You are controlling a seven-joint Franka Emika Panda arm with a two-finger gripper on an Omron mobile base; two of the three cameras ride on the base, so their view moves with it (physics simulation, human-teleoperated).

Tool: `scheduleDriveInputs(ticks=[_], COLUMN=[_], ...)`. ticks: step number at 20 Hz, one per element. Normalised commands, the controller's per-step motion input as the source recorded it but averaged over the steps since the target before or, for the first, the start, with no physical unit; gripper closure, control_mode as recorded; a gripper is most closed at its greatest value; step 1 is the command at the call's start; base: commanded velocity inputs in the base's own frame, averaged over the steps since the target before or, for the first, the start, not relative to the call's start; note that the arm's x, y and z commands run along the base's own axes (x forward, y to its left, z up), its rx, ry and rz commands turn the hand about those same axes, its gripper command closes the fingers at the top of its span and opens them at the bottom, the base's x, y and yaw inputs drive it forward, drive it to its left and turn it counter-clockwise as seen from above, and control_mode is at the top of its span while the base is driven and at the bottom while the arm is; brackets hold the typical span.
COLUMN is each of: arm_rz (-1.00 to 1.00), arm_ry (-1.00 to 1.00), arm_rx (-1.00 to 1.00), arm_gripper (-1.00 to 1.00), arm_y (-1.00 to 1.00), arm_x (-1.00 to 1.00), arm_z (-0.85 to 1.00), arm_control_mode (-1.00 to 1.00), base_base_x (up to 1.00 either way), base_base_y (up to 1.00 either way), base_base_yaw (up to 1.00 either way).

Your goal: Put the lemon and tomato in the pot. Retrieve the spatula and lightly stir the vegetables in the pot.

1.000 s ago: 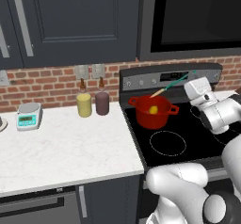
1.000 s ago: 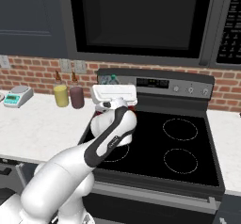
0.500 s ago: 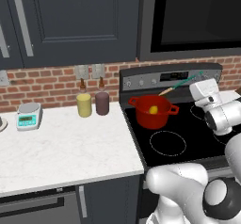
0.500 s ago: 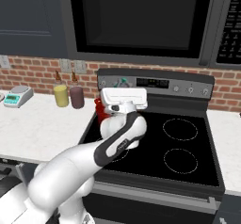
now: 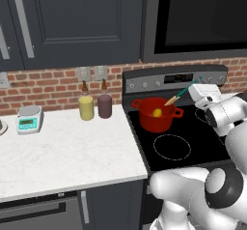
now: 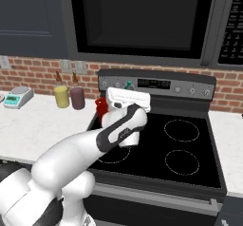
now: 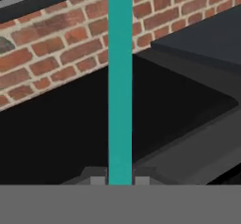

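The red pot (image 5: 154, 120) stands on the stove's back left burner, with the yellow lemon (image 5: 157, 112) inside it. The tomato is hidden. My gripper (image 5: 197, 86) is shut on the spatula (image 5: 179, 94), to the right of the pot and above its rim. The teal handle slants down to the left, and the pale-orange blade hangs over the pot's right rim. In the hand view the teal handle (image 7: 120, 77) runs straight up from between the fingertips of the gripper (image 7: 120, 180). From the right side my arm covers most of the pot (image 6: 100, 107), and the handle's end (image 6: 128, 84) pokes above the hand.
A pale-yellow bottle (image 5: 86, 107) and a dark maroon bottle (image 5: 104, 105) stand at the brick wall left of the stove. A small scale (image 5: 29, 118) sits far left on the white counter (image 5: 67, 156). The stove's control panel (image 5: 173, 79) rises just behind the pot.
My hand has drifted right and slightly down with the spatula. The blade has slid from over the pot's middle toward its right rim.
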Motion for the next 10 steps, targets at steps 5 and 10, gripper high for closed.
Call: scheduleDriveInputs(ticks=[5, 10], arm_rz=[-0.05, -0.01], arm_ry=[0.22, 0.14], arm_rx=[0.0, 0.0], arm_gripper=[1.0, 1.0], arm_y=[0.0, 0.0], arm_x=[0.44, 0.4], arm_z=[-0.32, -0.3], arm_control_mode=[-1.0, -1.0], base_base_x=[0.0, 0.0], base_base_y=[0.0, 0.0], base_base_yaw=[0.0, 0.0])
